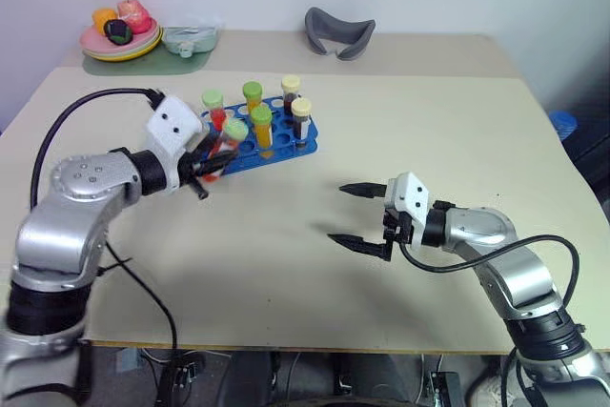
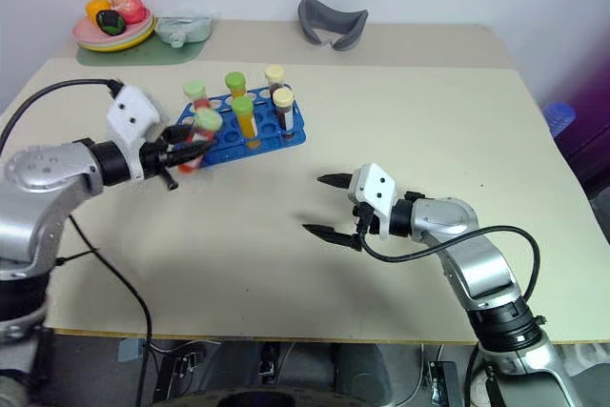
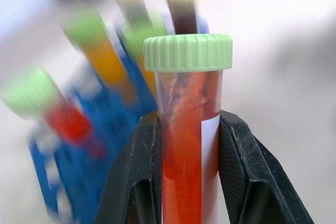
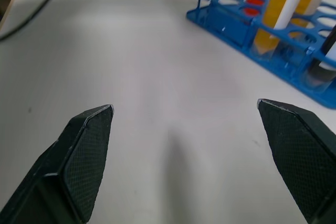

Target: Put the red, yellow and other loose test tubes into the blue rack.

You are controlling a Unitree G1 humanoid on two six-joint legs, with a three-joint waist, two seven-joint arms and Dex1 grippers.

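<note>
Holding the red tube [image 3: 186, 145] clenched in my left pincer [image 1: 212, 161], lifted off the tabletop [image 1: 315, 293] just beside the blue rack [image 1: 295, 145]. Right pincer [image 1: 360, 216] spread wide, empty. Risk: tube comes in tilted, catches a hole rim or knocks the racked tubes.

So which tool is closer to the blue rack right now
Left. The left tool, shut on a red tube with a green cap, is right at the blue rack's near-left edge. The right tool hangs open over bare table, well off to the rack's right.
</note>
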